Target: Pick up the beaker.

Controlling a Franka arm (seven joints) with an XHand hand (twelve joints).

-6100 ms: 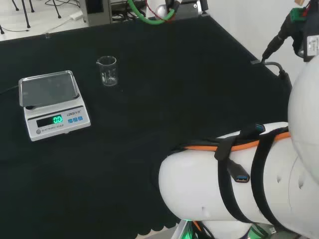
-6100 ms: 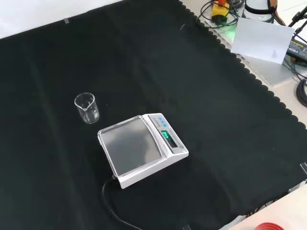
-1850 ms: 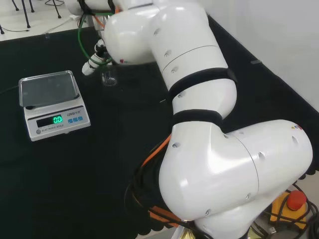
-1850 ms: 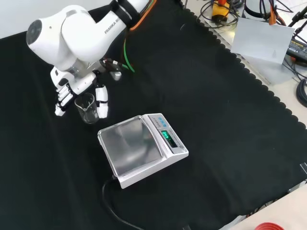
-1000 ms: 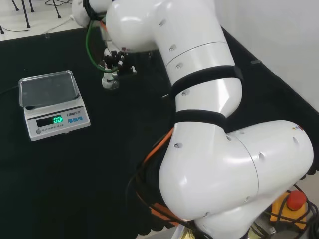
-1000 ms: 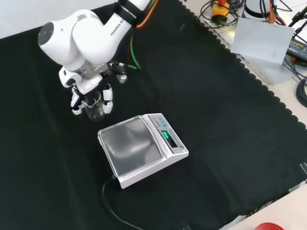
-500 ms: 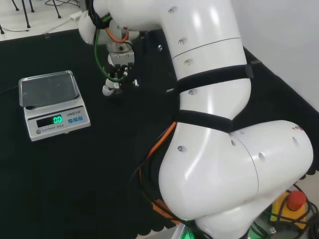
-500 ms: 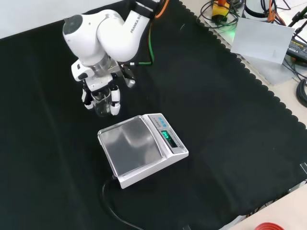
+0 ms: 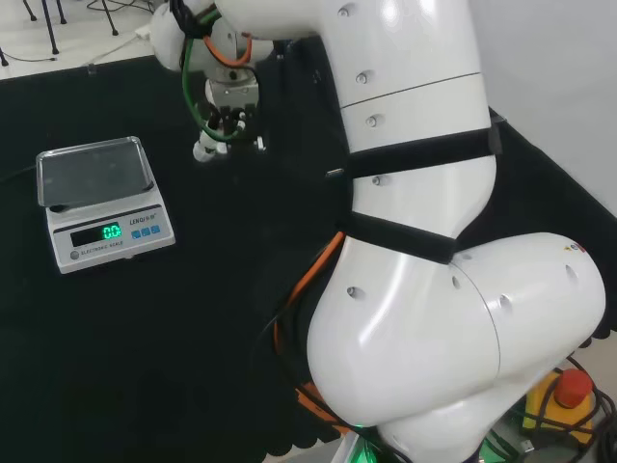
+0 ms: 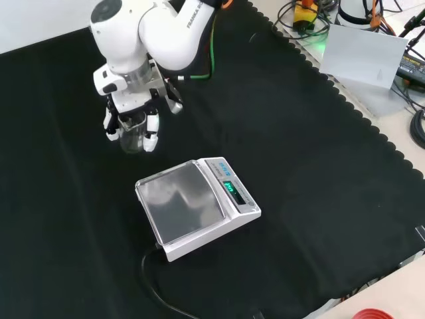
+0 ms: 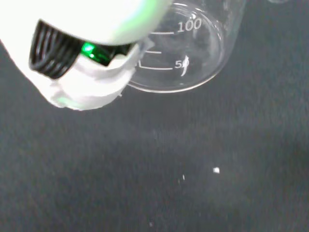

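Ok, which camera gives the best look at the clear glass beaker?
The wrist view: the clear glass beaker is close, its base and printed marks plain. The front view shows it small between the fingers. In the head view the hand hides it.

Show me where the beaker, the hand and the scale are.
beaker point(image 10: 133, 136): front view, on its clear glass wall between the fingers.
hand point(image 10: 151, 141): front view, on a white finger beside the beaker.
scale point(image 10: 180, 203): front view, on the middle of its grey weighing pan.
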